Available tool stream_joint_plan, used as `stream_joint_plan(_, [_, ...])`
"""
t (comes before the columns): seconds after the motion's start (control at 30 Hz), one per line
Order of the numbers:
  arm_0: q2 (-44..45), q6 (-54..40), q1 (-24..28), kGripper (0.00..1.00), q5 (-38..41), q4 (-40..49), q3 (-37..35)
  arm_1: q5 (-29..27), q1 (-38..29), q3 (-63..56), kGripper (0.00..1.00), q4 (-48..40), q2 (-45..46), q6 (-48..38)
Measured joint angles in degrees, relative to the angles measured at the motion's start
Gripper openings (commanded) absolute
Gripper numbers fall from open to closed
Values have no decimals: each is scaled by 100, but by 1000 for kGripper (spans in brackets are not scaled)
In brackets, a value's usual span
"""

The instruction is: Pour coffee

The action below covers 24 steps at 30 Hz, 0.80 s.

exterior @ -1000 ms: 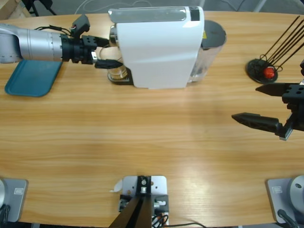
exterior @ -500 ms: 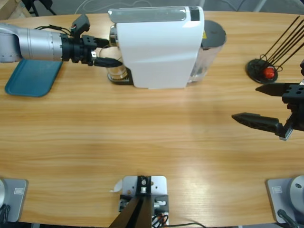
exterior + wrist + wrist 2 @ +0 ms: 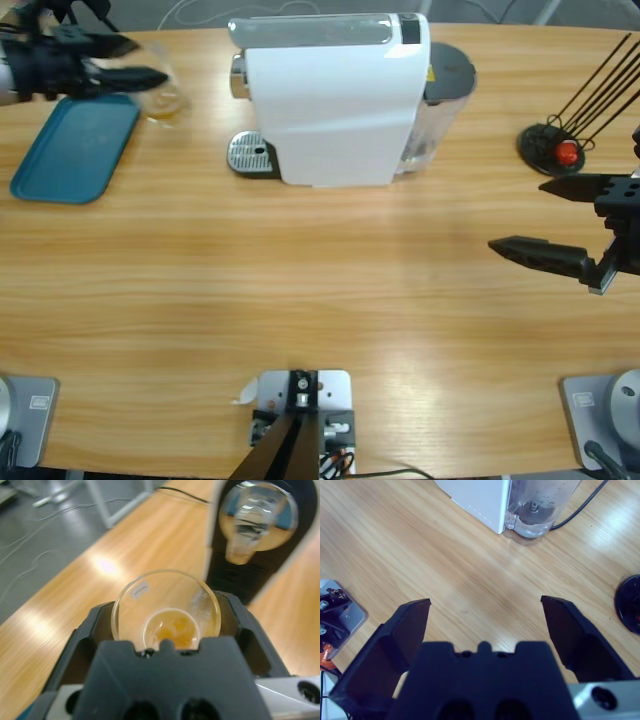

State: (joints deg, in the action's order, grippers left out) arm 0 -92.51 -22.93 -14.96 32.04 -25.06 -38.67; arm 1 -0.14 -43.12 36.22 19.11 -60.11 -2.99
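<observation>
A clear glass tumbler is clamped between the jaws of the left pincer, with the coffee lying as a shallow amber layer at its bottom. The glass is held just beyond the edge of the blue tray and well apart from the white coffee machine, presumably so that it can be set down on the tray. A small white sticker is seen on the tumbler's wall, but nothing on it can be read. The right pincer is held wide apart over the bare counter, gripping nothing, apparently kept idle.
</observation>
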Motion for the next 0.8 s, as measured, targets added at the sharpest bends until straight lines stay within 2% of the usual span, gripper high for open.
stream_joint_plan(0.13, [516,298,592,0,-790,5,436,0,0,0,1000,-1,6,0])
stream_joint_plan(0.37, [533,548,890,0,-2237,14,622,0,3,-1,1000,-5,7,0])
stream_joint_plan(0.57, [-21,838,1153,0,-2462,-14,601,0,3,-1,1000,-5,7,0])
stream_joint_plan(0.8, [-495,904,1183,0,-2465,-140,552,0,3,-1,1000,-5,7,0])
